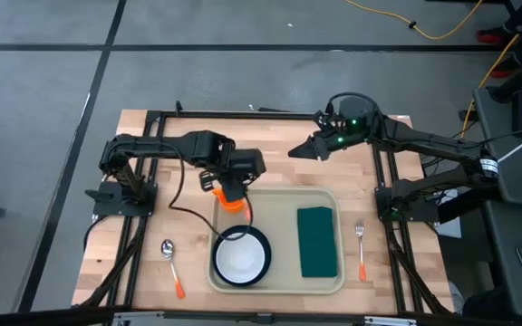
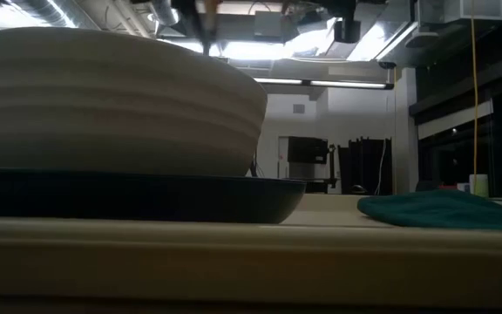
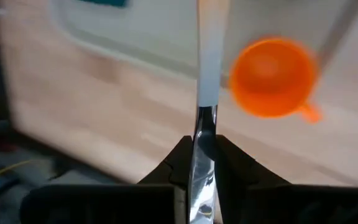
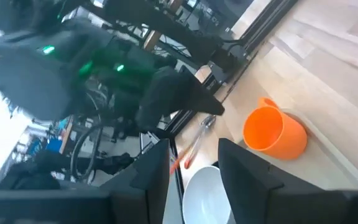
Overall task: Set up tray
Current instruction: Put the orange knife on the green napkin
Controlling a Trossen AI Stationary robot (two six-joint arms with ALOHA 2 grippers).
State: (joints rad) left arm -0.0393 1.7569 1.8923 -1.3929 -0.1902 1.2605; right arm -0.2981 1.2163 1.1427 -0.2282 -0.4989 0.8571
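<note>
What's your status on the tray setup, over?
Left gripper shut on utensil, above orange cup at tray corner. Right gripper open, empty, off tray. On tray: plate, bowl, cloth.

Left gripper [image 1: 240,201] clamped shut; right gripper [image 1: 295,151] parted, raised.

A pale wooden table [image 1: 270,127] carries everything; directly on it lies the tray [image 1: 284,197], beige and rimmed, just beyond the left gripper's fingertips [image 1: 246,220], which hang over its rim; an orange cup [image 1: 232,201] stands at the tray's far corner, right beside those fingers, though whether it stands on wood or tray is unclear; a spoon [image 1: 171,266] with an orange handle lies on the wood well to the outer side of them; a fork [image 1: 361,248], also orange-handled, lies past the tray's other side, well apart from both pairs of fingers.
</note>
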